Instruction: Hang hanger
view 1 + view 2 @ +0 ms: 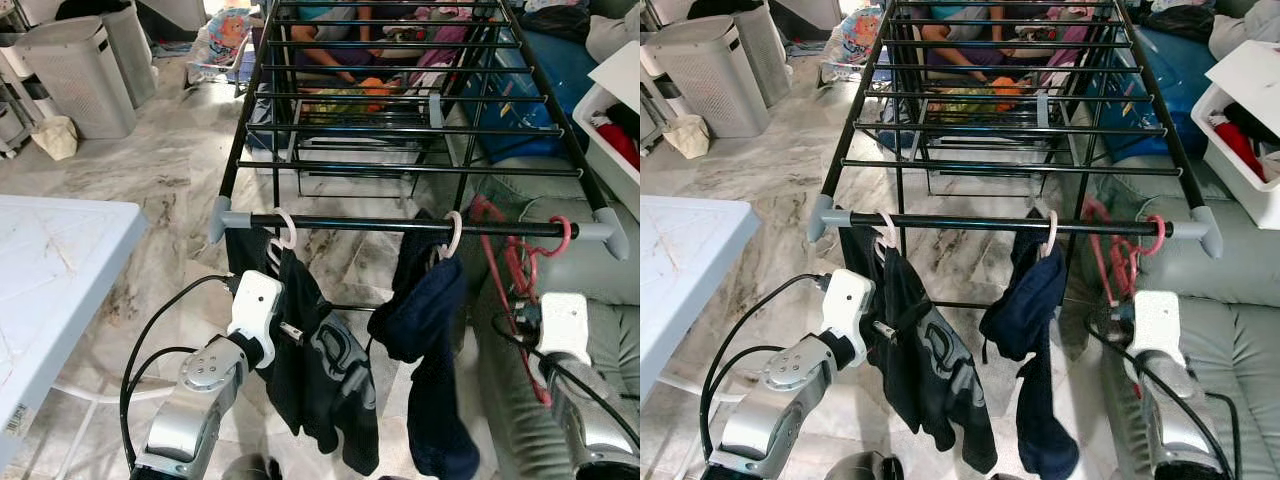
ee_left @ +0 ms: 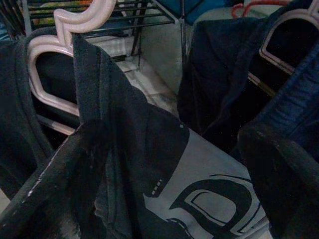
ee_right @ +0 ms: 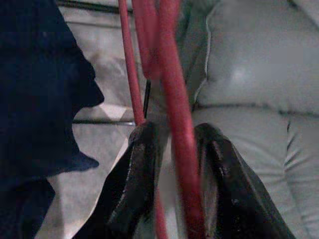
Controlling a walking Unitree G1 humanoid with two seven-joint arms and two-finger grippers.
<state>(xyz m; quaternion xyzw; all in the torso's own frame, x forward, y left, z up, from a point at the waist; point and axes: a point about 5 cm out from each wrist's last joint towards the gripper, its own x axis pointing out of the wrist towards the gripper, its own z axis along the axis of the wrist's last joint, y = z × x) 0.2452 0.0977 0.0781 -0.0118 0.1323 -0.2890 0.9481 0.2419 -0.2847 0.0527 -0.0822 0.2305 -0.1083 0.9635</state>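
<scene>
Hanging from the near rail of the black drying rack (image 1: 410,226) is a red hanger (image 1: 520,262), its hook looped over the bar close to the rail's right end, beside a grey sofa (image 1: 600,330). The right gripper (image 3: 174,164) is raised to this hanger, and in the right wrist view its jaws sit either side of the red wire, partly open and not yet pinching it. Further left on the same rail hang two pale pink hangers: one carries a dark navy garment (image 1: 425,340), the other a black printed shirt (image 1: 320,370). The left gripper (image 2: 169,179) is held up against the black shirt, its jaws spread with the printed cloth lying between them. A white worktop (image 1: 50,270) stands to the left, and grey laundry baskets (image 1: 75,75) sit on the marble floor (image 1: 170,170) beyond.
</scene>
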